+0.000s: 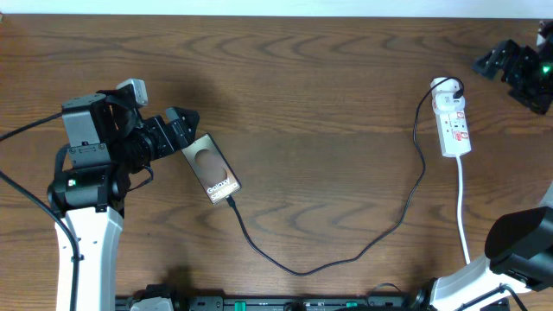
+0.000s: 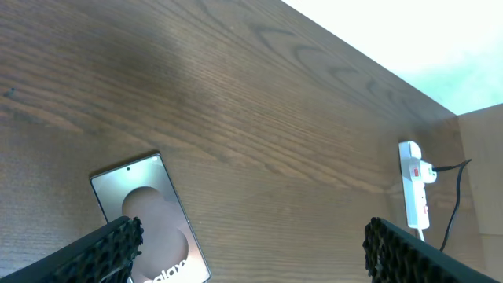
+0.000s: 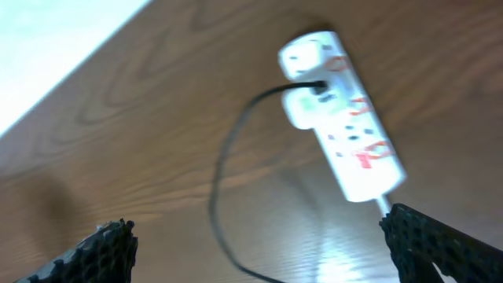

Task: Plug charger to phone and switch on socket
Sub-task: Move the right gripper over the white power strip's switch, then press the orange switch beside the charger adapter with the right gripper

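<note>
The phone [image 1: 211, 168] lies flat on the wooden table, its "Galaxy" face up; it also shows in the left wrist view [image 2: 145, 216]. The black charger cable [image 1: 302, 271] runs from the phone's lower end in a long loop to the white socket [image 1: 454, 121], where its other end is plugged in. My left gripper [image 1: 180, 130] is open and empty just beyond the phone's upper left end, and its fingers frame the left wrist view [image 2: 251, 255]. My right gripper [image 1: 505, 62] is open and empty, above and to the right of the socket [image 3: 342, 118], with the cable [image 3: 228, 181] below it.
The socket's white cord [image 1: 465, 216] runs toward the table's front edge, next to the right arm's base [image 1: 518, 246]. The left arm's base [image 1: 86, 216] stands at the front left. The socket also shows far off in the left wrist view [image 2: 415, 182].
</note>
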Robot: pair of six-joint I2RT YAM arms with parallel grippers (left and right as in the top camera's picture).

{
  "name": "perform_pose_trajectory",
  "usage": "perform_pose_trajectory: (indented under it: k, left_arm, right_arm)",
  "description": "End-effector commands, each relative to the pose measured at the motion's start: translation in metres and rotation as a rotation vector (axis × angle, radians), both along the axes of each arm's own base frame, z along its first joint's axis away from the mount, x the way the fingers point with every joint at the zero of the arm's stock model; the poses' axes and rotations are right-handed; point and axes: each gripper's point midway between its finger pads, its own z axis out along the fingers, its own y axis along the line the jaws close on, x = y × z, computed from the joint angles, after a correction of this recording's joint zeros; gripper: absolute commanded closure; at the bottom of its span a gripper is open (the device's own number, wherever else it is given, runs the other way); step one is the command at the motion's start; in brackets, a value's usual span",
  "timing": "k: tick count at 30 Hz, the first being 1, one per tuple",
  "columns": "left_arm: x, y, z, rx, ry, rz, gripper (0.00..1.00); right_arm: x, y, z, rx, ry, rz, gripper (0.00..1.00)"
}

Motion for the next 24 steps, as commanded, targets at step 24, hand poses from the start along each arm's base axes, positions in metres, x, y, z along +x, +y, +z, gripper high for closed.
perform_pose_trajectory:
  k: [24]
  left_arm:
    - [0.003,-0.001,0.016,0.017,-0.050,-0.020,0.08]
  right_arm:
    - [0.012,-0.044,-0.153,-0.076,0.273,0.239,0.01]
